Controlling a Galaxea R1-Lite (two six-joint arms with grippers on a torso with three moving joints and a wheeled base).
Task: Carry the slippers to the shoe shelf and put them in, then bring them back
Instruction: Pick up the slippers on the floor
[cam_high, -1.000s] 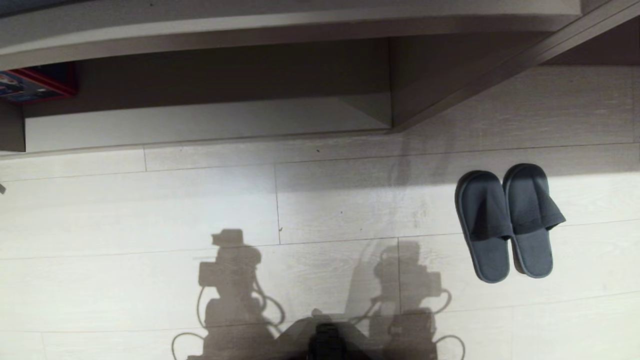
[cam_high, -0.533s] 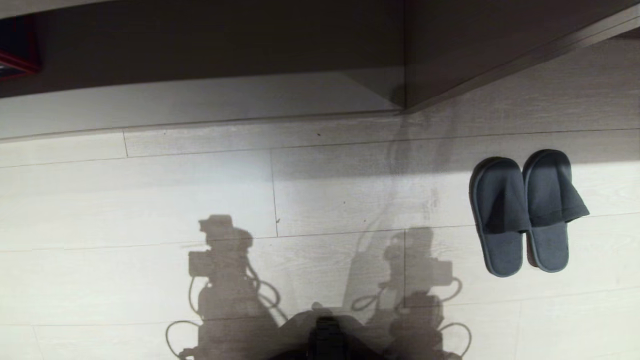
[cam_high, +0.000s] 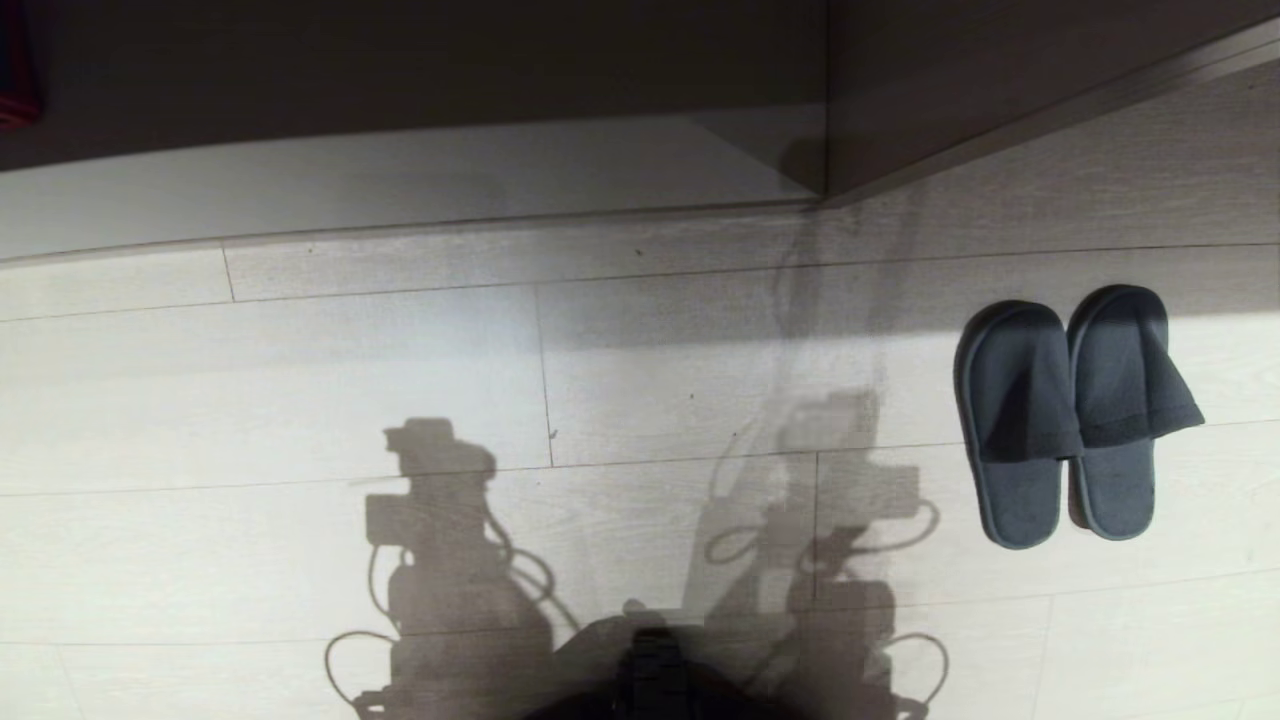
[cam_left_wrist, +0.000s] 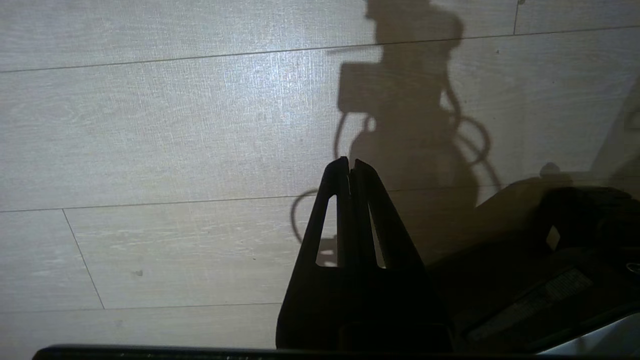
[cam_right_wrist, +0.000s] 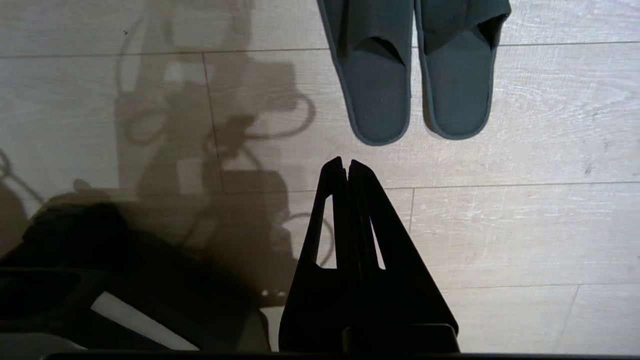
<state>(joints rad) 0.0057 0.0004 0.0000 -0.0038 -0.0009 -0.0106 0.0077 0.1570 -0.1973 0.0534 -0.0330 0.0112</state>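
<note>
Pale wood-look floor (cam_high: 300, 400) fills everything, with the slippers (cam_high: 1075, 415) parked side by side at right, near the shoe shelf (cam_high: 400, 190), while the right gripper (cam_right_wrist: 347, 162) and left gripper (cam_left_wrist: 350, 162) are both pinched shut, holding nothing, probably pre-pickup.

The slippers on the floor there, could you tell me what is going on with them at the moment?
Nothing is handling them yet. The slippers lie side by side on the floor, to the right of the open shoe shelf and outside it. The right gripper hangs shut above the floor just short of their heels, holding nothing. The left gripper is also shut and empty, over bare floor.
</note>
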